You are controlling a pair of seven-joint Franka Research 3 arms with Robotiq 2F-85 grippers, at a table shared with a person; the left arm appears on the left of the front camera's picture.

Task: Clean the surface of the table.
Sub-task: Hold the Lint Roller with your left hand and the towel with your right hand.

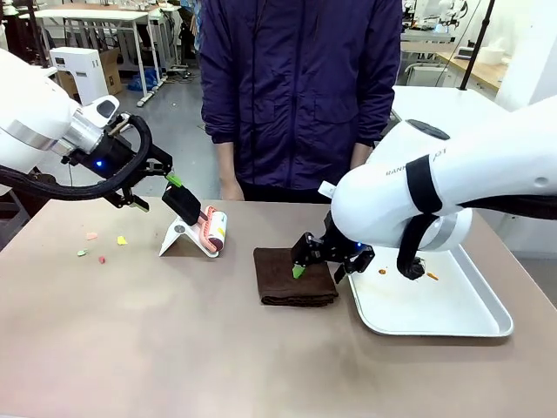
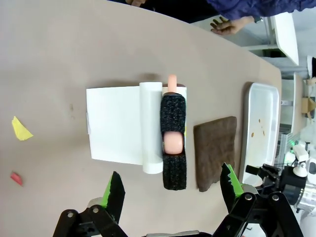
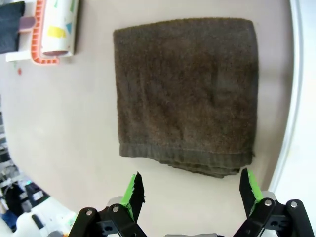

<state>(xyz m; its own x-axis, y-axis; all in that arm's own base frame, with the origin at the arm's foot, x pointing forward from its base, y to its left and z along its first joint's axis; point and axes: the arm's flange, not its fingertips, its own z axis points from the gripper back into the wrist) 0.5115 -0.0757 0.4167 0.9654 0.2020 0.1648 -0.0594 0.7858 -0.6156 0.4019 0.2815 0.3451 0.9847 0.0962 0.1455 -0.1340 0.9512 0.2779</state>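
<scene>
Left wrist view: we see the left gripper [image 2: 171, 183] with its jaws spread wide and nothing held. Below it is a lint roller [image 2: 174, 143] with a salmon-pink frame and a black speckled grip, lying on a white folded stand [image 2: 116, 123]. The end of the grip sits below the gap between the fingers. Both green pads are clear of it.

The wide, matte, brownish-tan table [image 2: 49, 59] runs under everything. On it, off to one side of the stand, we note small coloured paper scraps [image 2: 20, 129], one yellow and one red. A dark brown folded terry cloth [image 2: 215, 150] lies just beside the roller on the other side. A shiny rectangular metal tray [image 2: 261, 98] lies just past the cloth. A person's hand [image 2: 227, 24] rests at the far table edge.

Right wrist view: the right gripper [image 3: 190, 178] is also wide open and empty. It hangs over the folded edge of the cloth, and its fingers span nearly the width of the cloth. Neither pad touches the fabric.

Front view: the left arm is over the roller at the table's left. The right arm is low over the cloth in the middle. The tray sits to the right of the cloth, with a few orange-brown crumbs [image 1: 432, 276] in it. The scraps lie well left of the stand. A person in a dark blue jacket [image 1: 300, 87] stands at the far edge.
</scene>
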